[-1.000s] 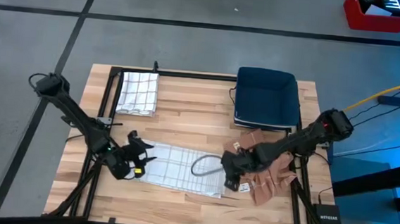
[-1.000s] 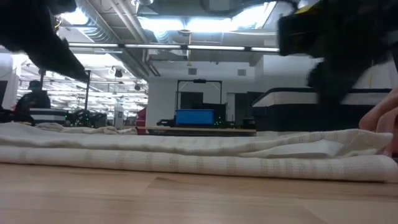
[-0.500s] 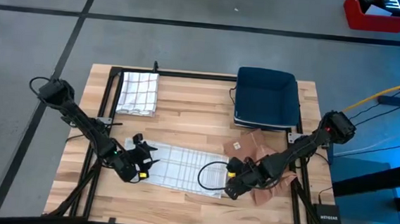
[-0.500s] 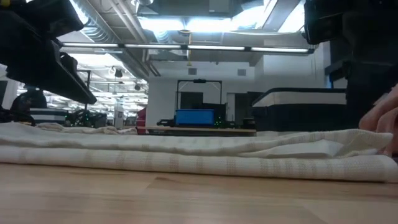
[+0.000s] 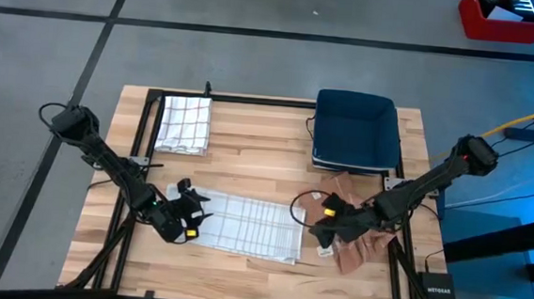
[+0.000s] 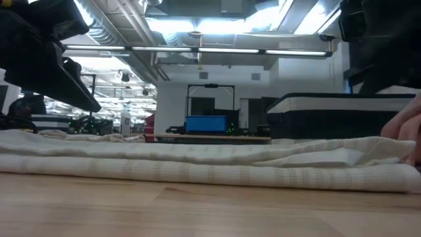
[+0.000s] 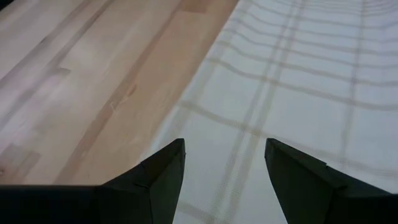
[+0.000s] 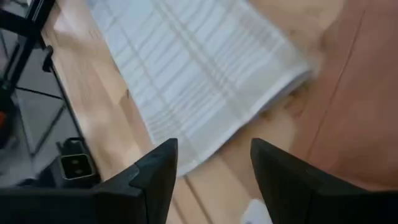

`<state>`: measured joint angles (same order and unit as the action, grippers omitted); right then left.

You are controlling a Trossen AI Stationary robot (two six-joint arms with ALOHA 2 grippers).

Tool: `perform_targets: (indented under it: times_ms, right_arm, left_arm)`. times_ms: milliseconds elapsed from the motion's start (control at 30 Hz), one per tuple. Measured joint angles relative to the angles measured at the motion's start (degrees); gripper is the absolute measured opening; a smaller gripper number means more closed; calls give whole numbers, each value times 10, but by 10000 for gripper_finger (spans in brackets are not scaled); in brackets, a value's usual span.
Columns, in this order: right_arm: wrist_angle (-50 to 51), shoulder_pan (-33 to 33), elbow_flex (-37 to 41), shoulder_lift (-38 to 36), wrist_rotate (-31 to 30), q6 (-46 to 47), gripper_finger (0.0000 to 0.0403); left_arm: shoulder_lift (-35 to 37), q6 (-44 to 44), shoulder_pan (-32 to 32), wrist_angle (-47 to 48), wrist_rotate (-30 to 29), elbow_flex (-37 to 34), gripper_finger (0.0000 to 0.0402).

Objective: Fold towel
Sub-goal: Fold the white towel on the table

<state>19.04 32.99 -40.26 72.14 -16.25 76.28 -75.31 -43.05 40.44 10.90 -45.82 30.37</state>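
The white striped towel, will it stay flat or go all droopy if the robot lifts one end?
Probably droopy: the white striped towel lies limp in soft folded layers. It looks thin and light, so one end would likely lift and drag the rest along.

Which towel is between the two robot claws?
The pale striped towel lying flat near the table's front edge. The checked towel sits folded at the back left corner, and the brown cloths are bunched under the right gripper.

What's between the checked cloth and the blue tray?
Only bare table lies between the checked cloth and the blue tray, seen in the high view.
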Motion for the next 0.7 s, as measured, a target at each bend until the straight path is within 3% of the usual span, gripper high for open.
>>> perform_targets:
  times_ms: [133, 367, 700]
  right_arm:
    - [-55, 0, 15, 17, 35, 46, 212]
    - [-224, 0, 47, 115, 38, 75, 258]
    - [-275, 0, 44, 231, 35, 166, 265]
  left_arm:
    - [0, 0, -5, 0, 0, 0, 214]
    - [0, 0, -5, 0, 0, 0, 214]
    - [0, 0, -5, 0, 0, 0, 214]
